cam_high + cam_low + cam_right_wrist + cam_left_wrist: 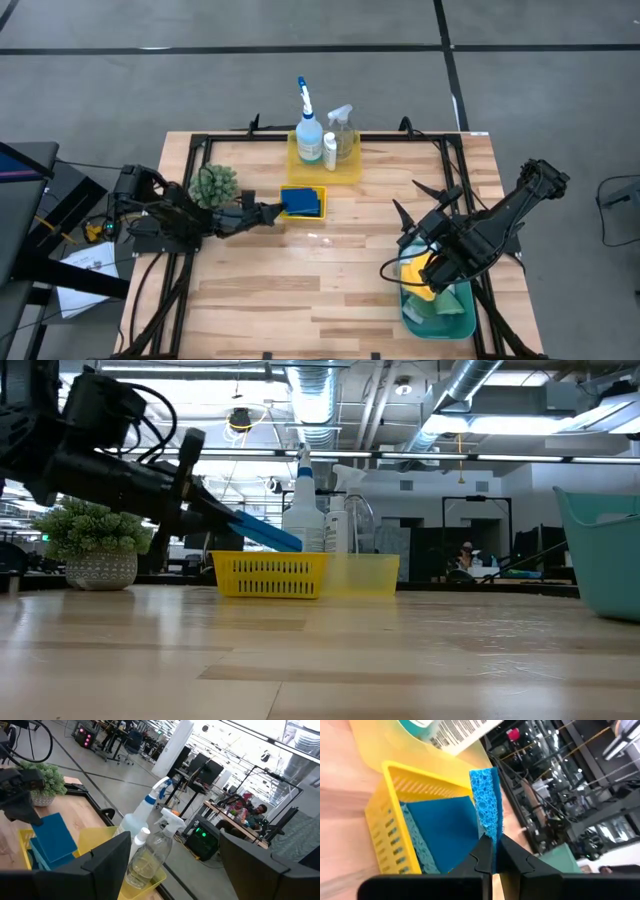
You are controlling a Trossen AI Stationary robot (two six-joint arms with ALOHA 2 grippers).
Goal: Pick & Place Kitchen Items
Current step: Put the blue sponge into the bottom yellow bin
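Observation:
My left gripper (272, 212) is shut on a blue sponge (265, 532) over a small yellow basket (285, 214) near the table's middle. A second blue sponge (415, 847) lies in that basket. A blue-white spray bottle (308, 130), a clear spray bottle (343, 128) and a small white bottle (330, 150) stand on a yellow tray (350, 170) at the far edge. My right gripper (412, 200) is open and empty at the right, above the table, its arm over a teal bin (440, 322) that holds a yellow cloth (420, 272). My left gripper pinches the blue sponge's near edge (489, 832) between its two fingers. The fingers come from the table's left, nearly level. The sponge sticks out past the fingertips, tilted, above the basket's rim (270, 557). Whether its lower part touches the sponge below, I cannot tell.
A small green bushy plant (215, 185) in a pot stands right beside my left arm. A black frame (330, 140) runs round the table's edges. Bare wood (320, 280) lies between the basket and the bin.

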